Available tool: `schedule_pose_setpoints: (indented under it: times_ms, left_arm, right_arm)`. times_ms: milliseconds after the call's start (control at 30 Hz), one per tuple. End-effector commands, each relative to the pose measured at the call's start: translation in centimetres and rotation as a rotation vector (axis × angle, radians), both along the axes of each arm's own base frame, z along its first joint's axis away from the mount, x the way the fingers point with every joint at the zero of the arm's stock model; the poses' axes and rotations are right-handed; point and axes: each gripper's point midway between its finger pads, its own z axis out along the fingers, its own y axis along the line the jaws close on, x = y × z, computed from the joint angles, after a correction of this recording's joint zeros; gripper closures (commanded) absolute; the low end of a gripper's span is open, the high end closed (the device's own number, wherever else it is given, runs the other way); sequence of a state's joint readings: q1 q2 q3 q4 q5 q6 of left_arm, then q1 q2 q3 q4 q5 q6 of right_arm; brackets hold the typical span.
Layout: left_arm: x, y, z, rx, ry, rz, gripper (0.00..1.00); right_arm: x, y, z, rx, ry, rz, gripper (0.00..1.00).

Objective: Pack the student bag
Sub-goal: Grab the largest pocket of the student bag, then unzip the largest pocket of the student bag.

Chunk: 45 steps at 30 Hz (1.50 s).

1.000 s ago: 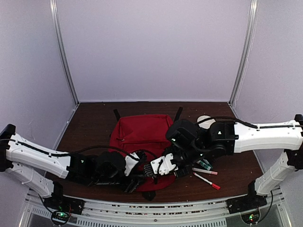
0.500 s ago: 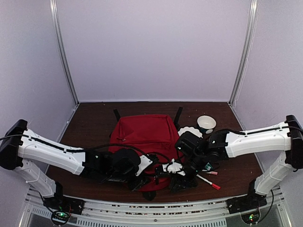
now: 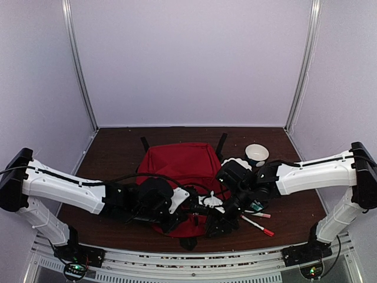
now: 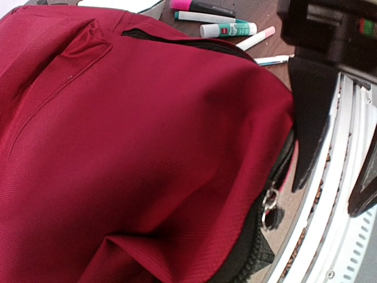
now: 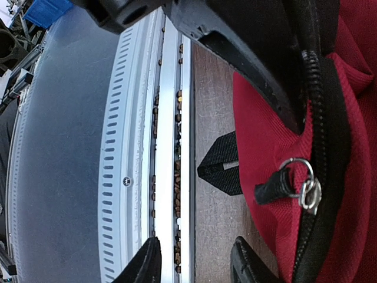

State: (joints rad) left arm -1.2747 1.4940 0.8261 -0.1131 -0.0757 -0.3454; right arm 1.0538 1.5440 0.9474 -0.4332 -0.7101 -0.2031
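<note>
Top view, backpack (image 3: 177, 165): red, lying flat mid-surface (image 3: 118, 153), its black straps toward 12 o'clock.
Top view, left end effector (image 3: 172, 222): we see it low at the backpack's 6 o'clock edge. From here we cannot tell how it stands.
Top view, right end effector (image 3: 215, 226): just at 3 o'clock of the left one, by the same near edge.
Top view, other things: a bowl (image 3: 257, 154) at 2 o'clock of the backpack, pens (image 3: 257, 225) at 4 o'clock.
Left wrist view, backpack: red cloth fills most of our view, with a zip pull (image 4: 270, 206) hanging at its 4 o'clock edge.
Left wrist view, left end effector: nearly shut, nothing pinched. One finger of the right end effector lies against the backpack's corner, and the metal rail (image 4: 347, 147) shows in the gap.
Left wrist view, other things: a glue stick (image 4: 227, 29) among pens at 12 o'clock.
Right wrist view, right end effector: tips spread at 6 o'clock, holding nothing, with rail and surface between them.
Right wrist view, backpack: at 3 o'clock, with the zip pull at its edge and a black strap loop (image 5: 221, 165) beside it.
</note>
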Motion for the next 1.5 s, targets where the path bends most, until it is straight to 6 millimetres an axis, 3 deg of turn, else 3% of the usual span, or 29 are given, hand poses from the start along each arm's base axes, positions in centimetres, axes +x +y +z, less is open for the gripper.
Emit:
schedule_pose_setpoints:
  times_ms: [0, 200, 467, 767, 967, 1267, 1467]
  left_arm:
    - [-3.1, -4.2, 5.3, -0.234, 0.018, -0.176, 0.97]
    - [-4.1, -4.4, 7.1, -0.322, 0.047, -0.211, 1.00]
    - [-5.2, -5.5, 7.4, -0.339, 0.098, -0.269, 1.00]
    - [-5.2, -4.9, 7.8, -0.381, 0.108, -0.249, 1.00]
    - [-4.8, -3.5, 8.5, -0.444, 0.100, -0.187, 1.00]
    - [-1.7, -3.9, 10.2, -0.582, 0.131, -0.035, 1.00]
    - [-1.2, -3.6, 9.4, -0.568, 0.138, 0.004, 1.00]
  right_arm:
    - [4.3, 2.1, 1.8, 0.064, -0.054, -0.160, 0.59]
    - [5.3, 2.2, 3.3, 0.125, -0.039, -0.195, 0.55]
    - [6.4, 3.4, 4.6, 0.167, -0.009, -0.243, 0.55]
    - [10.2, 2.8, 4.8, 0.183, 0.047, -0.416, 0.60]
    - [9.2, 1.0, 6.0, 0.185, -0.001, -0.378, 0.60]
    - [8.3, 0.9, 7.1, 0.172, 0.008, -0.313, 0.59]
    - [8.0, -1.0, 8.2, 0.129, 0.016, -0.311, 0.58]
